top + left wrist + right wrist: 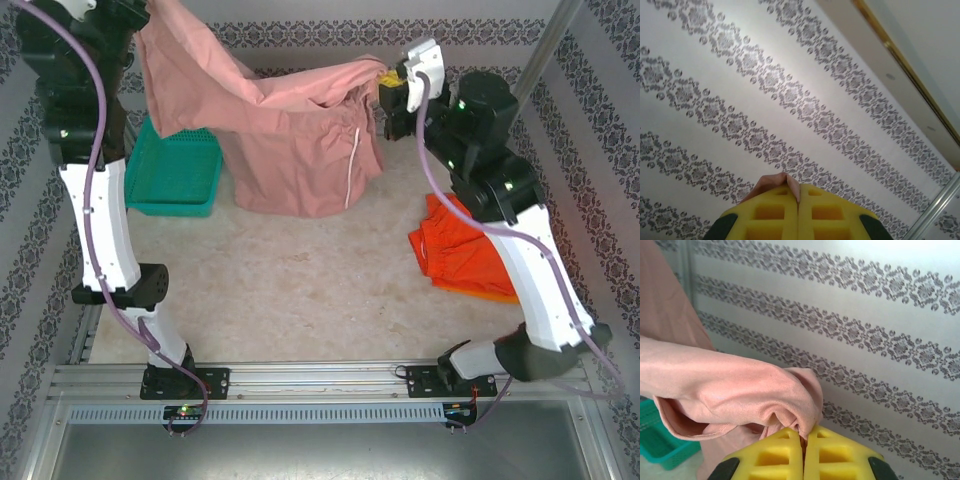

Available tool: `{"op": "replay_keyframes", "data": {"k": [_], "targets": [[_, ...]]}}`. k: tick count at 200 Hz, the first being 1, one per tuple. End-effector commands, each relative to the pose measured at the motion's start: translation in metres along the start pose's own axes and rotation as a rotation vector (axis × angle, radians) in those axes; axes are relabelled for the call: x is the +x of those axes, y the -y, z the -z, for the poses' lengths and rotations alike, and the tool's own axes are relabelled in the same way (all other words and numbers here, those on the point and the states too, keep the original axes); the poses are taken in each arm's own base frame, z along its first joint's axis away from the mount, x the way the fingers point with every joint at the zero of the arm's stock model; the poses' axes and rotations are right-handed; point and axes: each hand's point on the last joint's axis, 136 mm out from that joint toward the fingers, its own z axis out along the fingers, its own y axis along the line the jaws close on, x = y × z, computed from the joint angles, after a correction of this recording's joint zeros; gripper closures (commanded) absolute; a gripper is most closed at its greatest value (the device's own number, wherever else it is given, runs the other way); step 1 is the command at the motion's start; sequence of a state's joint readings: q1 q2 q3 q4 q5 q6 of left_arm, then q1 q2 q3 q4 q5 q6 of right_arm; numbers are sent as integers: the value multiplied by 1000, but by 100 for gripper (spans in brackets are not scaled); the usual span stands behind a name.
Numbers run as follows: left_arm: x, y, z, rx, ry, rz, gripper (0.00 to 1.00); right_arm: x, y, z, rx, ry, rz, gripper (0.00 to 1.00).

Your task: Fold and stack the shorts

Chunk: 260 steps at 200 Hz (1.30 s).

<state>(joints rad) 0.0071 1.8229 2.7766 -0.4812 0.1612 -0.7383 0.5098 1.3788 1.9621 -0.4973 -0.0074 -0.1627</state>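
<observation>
The large dusty pink shorts (290,140) hang stretched between my two grippers above the back of the table, their lower part and a white drawstring (352,165) hanging clear of the surface. My left gripper (799,189) is shut on a corner of the pink cloth (775,182), high at the back left. A bunched pink edge (790,400) is pinched in my shut right gripper (805,434), which sits at the back right (392,88). The red-orange shorts (465,250) lie crumpled on the table at the right, with a lighter orange edge (475,291) showing beneath them.
A teal mesh basket (175,175) stands at the back left, partly behind the hanging cloth. Patterned walls close in the back and both sides. The right arm (520,240) reaches over the red-orange shorts. Bare tabletop (280,290) lies in the middle and front.
</observation>
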Motion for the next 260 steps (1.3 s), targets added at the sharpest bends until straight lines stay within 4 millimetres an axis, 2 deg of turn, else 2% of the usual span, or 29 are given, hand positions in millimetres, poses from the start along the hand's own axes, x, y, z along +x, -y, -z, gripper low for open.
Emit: {"op": "replay_keyframes", "data": {"k": [1,11,29,54,78,98,120,166,190,207,216,228,235,244,260], "targets": [[-19,19,23,26,27,-49,100,-24,-1,34,24,86,-29,100],[-23,22,27,29,33,-55,100,-26,-1,45,36,93,-52,100],[-20,20,26,24,24,-55,100,-16,5,56,77,67,-94,100],[0,2,8,0,-22,-35,100,17,16,60,159,-13,-112,100],[33,-24,-20,-24,-90,0,100,58,25,56,241,-110,-99,100],[74,-54,-47,-59,-169,11,100,98,35,47,303,-212,-88,100],[130,-85,-74,-94,-267,8,100,149,45,30,329,-317,-125,100],[255,-150,-122,-119,-418,-40,100,261,80,-20,368,-526,-270,95],[314,-190,-139,-147,-449,-46,100,298,100,-54,365,-586,-349,91],[342,-218,-147,-184,-440,-20,98,323,119,-83,378,-631,-409,86],[352,-229,-151,-191,-427,-7,91,335,132,-96,392,-651,-450,81],[363,-237,-155,-192,-413,5,76,351,149,-113,409,-670,-504,68],[368,-239,-157,-189,-408,13,63,357,161,-120,435,-676,-538,60],[371,-236,-157,-178,-412,26,44,361,177,-126,470,-674,-580,51],[369,-219,-155,-143,-435,17,26,352,194,-133,497,-636,-658,40]]}}
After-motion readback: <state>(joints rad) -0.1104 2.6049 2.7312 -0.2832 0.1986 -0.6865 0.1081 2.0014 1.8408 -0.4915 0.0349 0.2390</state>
